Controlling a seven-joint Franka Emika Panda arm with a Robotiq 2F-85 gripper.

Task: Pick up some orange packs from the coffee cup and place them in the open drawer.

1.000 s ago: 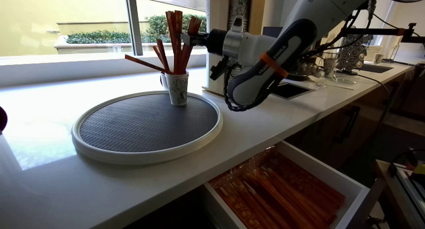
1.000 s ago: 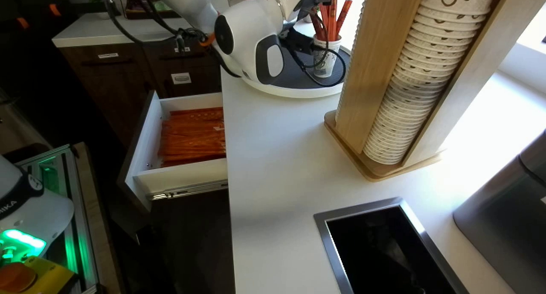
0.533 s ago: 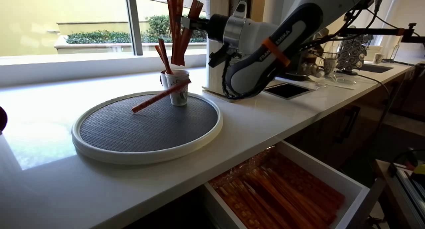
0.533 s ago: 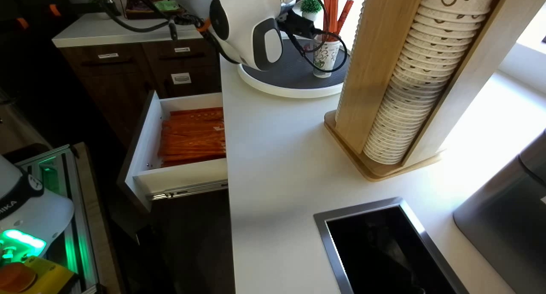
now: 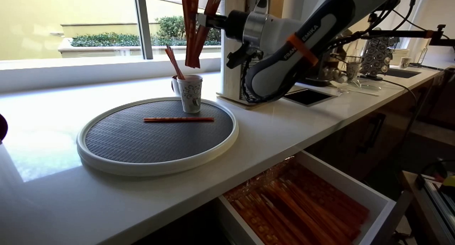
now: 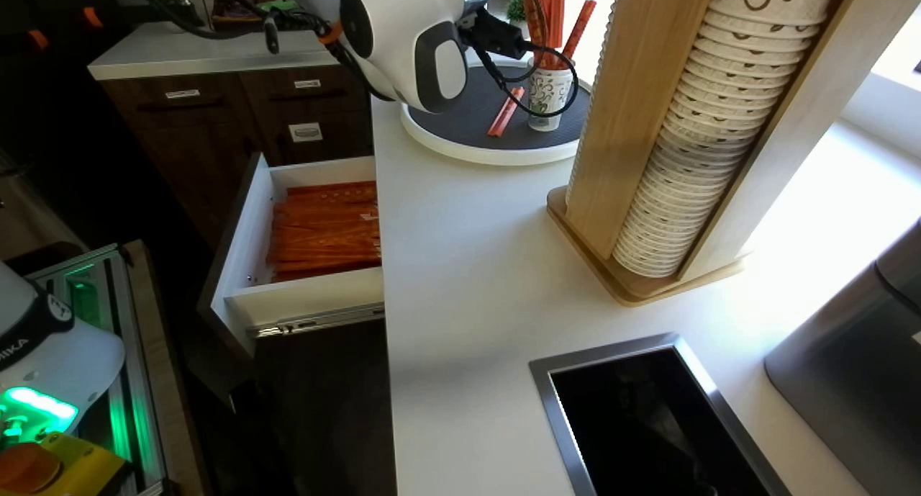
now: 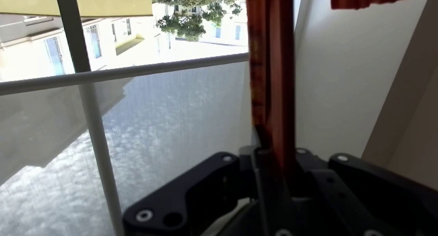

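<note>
In an exterior view my gripper (image 5: 201, 19) is shut on a bundle of upright reddish-orange packs (image 5: 192, 46) and holds it above the cup, with the lower ends clear of its rim. The bundle also stands between the fingers (image 7: 277, 157) in the wrist view, as long red sticks (image 7: 279, 75). The whitish patterned coffee cup (image 5: 191, 95) stands upright on the tray, with a few packs (image 5: 173, 62) leaning left in it. A loose orange pack (image 5: 178, 120) lies flat on the tray before the cup. The open drawer (image 5: 350, 175), below the counter, holds rows of orange packs.
The round grey tray (image 5: 158, 168) with a white rim sits on the white counter. A tall wooden cup dispenser (image 6: 604, 186) stands close by the tray. A dark sunken bin opening (image 6: 647, 409) lies farther along the counter. A window is behind.
My gripper has risen and lifted the bundle out of the cup. A pack that leaned out of the cup has fallen onto the tray. A few packs stay in the cup.
</note>
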